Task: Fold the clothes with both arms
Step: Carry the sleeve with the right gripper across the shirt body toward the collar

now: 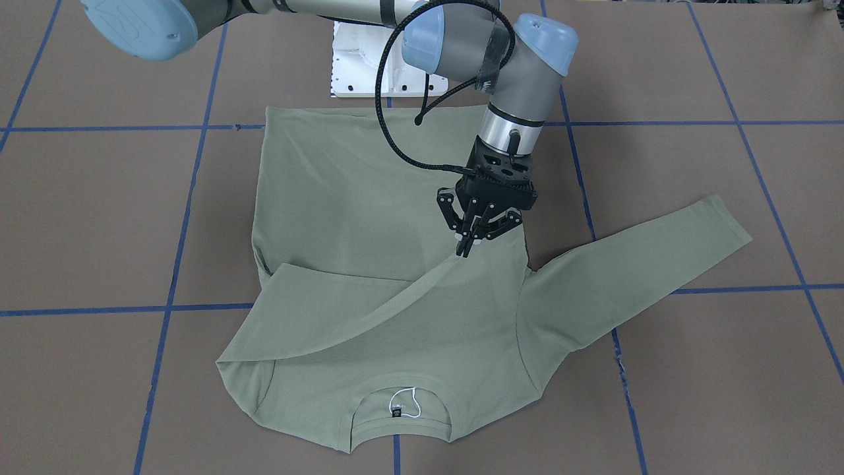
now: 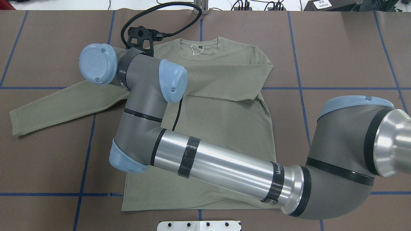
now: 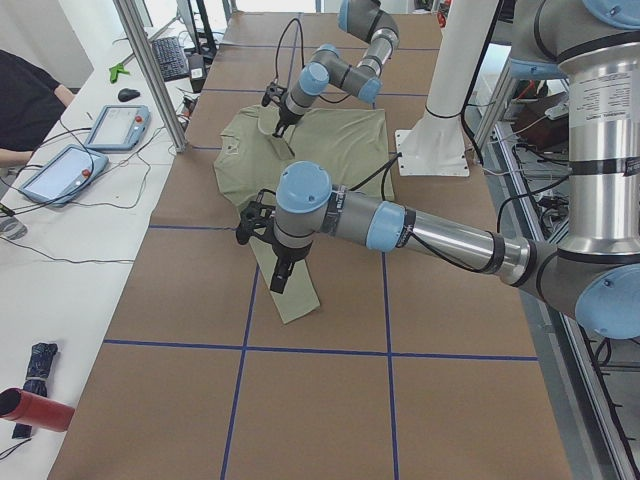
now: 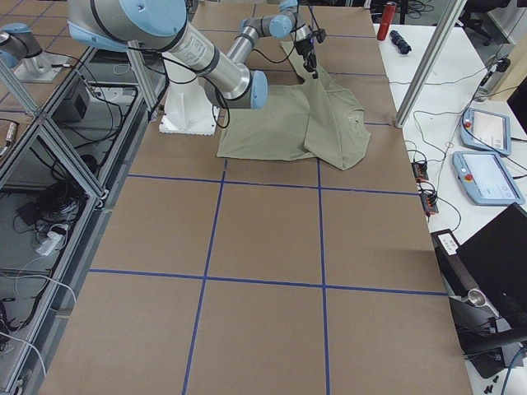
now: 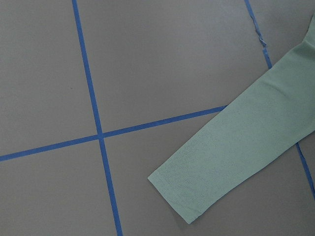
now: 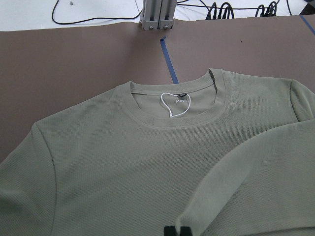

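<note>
The sage-green shirt (image 1: 369,198) lies flat on the brown table, its neck label (image 1: 397,412) on the side away from the robot. Its right sleeve is folded across the chest. My right gripper (image 1: 465,251) has reached across and is shut on that sleeve's cuff, holding it slightly lifted. In the right wrist view the fingertips (image 6: 176,230) show at the bottom edge below the collar. In the overhead view the right arm (image 2: 224,166) hides the gripper. The left sleeve (image 1: 646,270) lies stretched out. My left gripper (image 3: 277,283) hangs above its cuff (image 5: 177,196); I cannot tell if it is open.
The white pedestal base (image 1: 369,66) stands at the shirt's hem. Blue tape lines (image 2: 298,87) grid the table. An operators' desk with tablets (image 3: 110,125) and a metal post (image 3: 150,70) run along the far side.
</note>
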You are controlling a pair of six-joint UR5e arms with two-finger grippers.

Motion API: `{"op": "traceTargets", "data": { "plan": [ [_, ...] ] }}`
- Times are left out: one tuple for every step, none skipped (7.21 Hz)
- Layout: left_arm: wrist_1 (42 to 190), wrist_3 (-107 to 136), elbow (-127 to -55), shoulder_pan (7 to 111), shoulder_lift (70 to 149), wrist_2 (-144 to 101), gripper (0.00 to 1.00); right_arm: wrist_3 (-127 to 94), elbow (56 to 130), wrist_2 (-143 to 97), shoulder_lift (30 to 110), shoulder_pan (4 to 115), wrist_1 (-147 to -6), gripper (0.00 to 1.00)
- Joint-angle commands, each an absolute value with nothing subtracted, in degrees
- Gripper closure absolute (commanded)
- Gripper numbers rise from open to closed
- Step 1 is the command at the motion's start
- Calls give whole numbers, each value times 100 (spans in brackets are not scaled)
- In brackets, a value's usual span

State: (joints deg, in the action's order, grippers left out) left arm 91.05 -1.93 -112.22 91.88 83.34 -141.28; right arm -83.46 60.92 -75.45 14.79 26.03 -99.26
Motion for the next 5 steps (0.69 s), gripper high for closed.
{"op": "traceTargets", "data": {
  "plan": [
    [9105,-193,-11232,9193,8332,-14124,0,-8410,5812,-7480,1450,2610,-9287,100],
    [9105,-193,-11232,9193,8332,-14133,0,-8550,5453,-7358,1389,2619,-8890,88],
    [9105,-193,-11241,9193,8332,-14124,0,-8552,5354,-7330,1302,2628,-8764,77],
    [9105,-193,-11250,9185,8332,-14124,0,-8578,5266,-7304,1292,2637,-8493,35],
    [9105,-193,-11259,9185,8332,-14124,0,-8578,5204,-7243,1283,2689,-8464,10]
  ]
}}
